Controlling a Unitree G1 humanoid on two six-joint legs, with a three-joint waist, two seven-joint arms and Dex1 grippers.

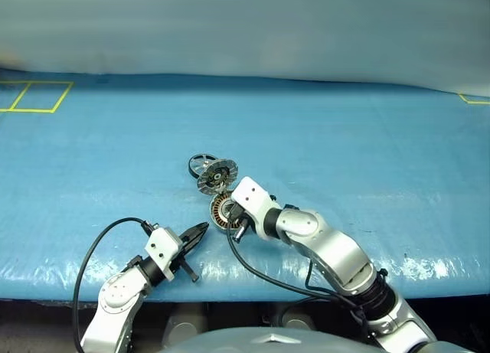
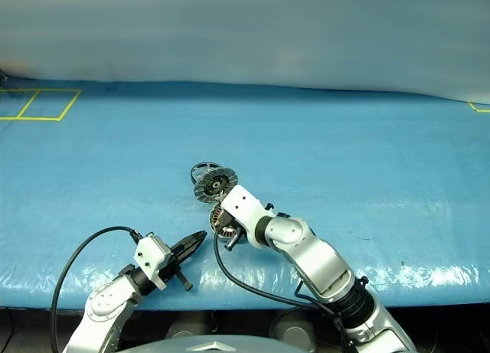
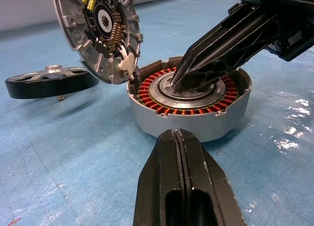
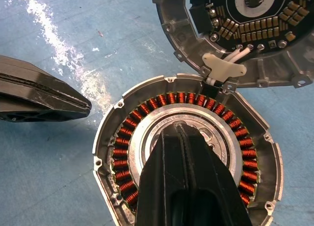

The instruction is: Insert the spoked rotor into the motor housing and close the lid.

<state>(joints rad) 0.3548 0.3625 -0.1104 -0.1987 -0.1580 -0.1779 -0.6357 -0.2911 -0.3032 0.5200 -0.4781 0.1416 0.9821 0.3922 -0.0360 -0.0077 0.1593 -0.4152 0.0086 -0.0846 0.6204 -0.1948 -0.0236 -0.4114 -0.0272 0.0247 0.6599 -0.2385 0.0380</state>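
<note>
Copper-wound round motor housing (image 3: 189,101); closed, empty right jaws (image 3: 179,84) in its silvery centre; left jaws (image 3: 181,152) closed, empty.

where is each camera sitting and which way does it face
Head eye views: on the head, looking forward and down over the blue table; both arms show, right hand at the motor housing.
Left wrist view: low, along the shut left hand toward the housing, raised lid and spoked rotor.
Right wrist view: above the housing, looking down the shut right hand.
Both wrist views share housing and lid.
</note>
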